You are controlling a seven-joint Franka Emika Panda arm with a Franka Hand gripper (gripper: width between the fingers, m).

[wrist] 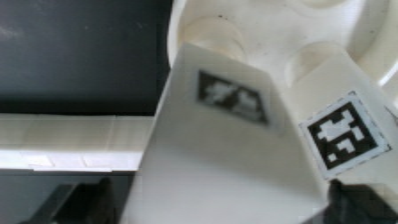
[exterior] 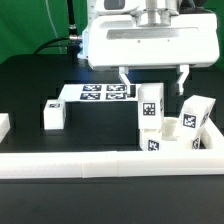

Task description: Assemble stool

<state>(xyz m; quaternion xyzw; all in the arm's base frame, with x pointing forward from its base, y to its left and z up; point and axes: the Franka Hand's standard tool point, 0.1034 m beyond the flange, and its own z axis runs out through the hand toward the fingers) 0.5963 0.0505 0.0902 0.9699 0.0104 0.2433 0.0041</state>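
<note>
My fingers [exterior: 183,80] hang wide apart, one on each side above an upright leg [exterior: 150,108], gripping nothing; that leg stands at the round seat [exterior: 172,131], just in front of the marker board [exterior: 100,93]; a second leg [exterior: 196,118] stands tilted, in the seat, on the side away from the marker board; a third leg [exterior: 54,115] rests alone on the bench [exterior: 30,90], beside the marker board's near corner.

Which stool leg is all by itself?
The leg on the exterior view's left, beside the marker board. The other two legs crowd together near the tool.
</note>
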